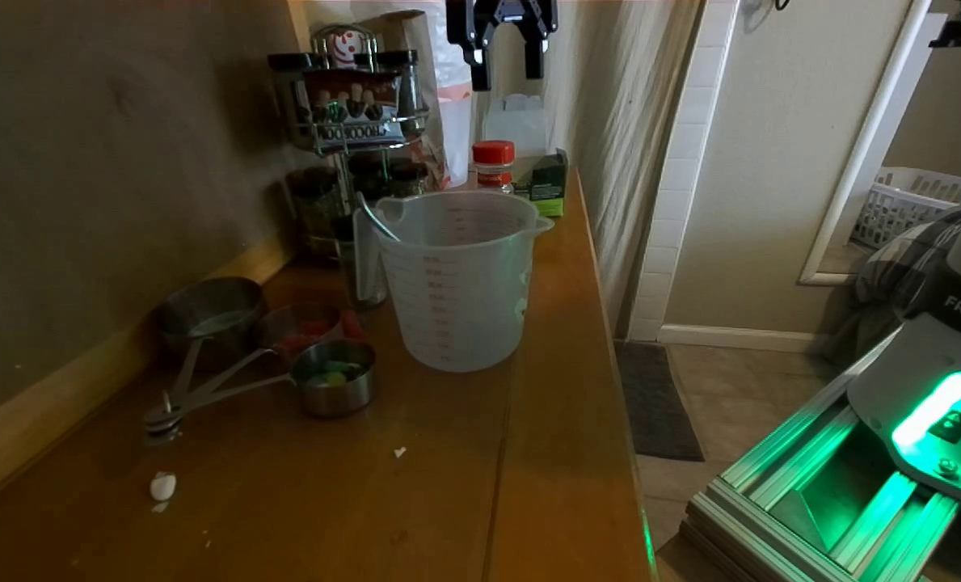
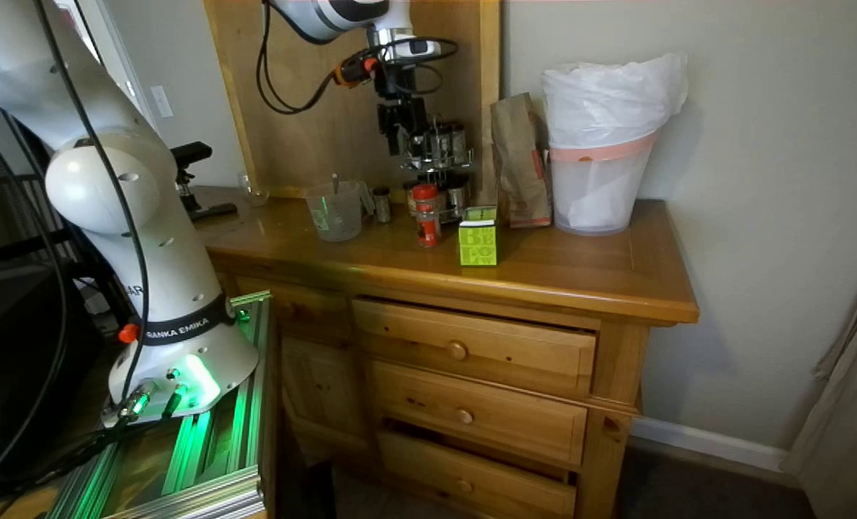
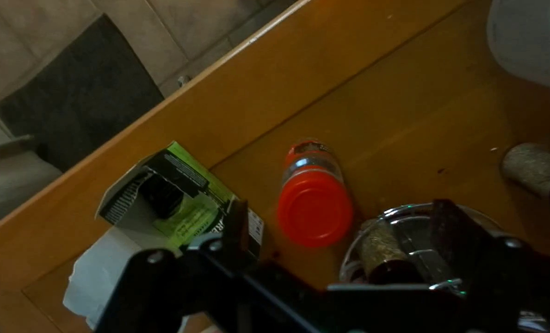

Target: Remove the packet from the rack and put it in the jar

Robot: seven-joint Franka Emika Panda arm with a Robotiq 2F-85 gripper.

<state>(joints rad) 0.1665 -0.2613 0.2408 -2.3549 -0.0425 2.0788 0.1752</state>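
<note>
Glossy honey-brown wooden dresser [image 2: 572,263]; pale beige wall [image 2: 760,158]; tan tiled floor [image 1: 739,392], charcoal mat [image 1: 656,400]. EMIKA readable on my black base band [image 2: 183,329]; BE on lime-green cardboard box [image 2: 478,245]. Dark reddish-brown packet [image 1: 357,103], pale lettering I can't make out, on upper tier of silver wire rack [image 1: 349,151]; whitish translucent plastic jug [image 1: 460,303], red graduations, near rack. My black two-fingered gripper [image 1: 508,77] spread wide, holding nothing.
</note>
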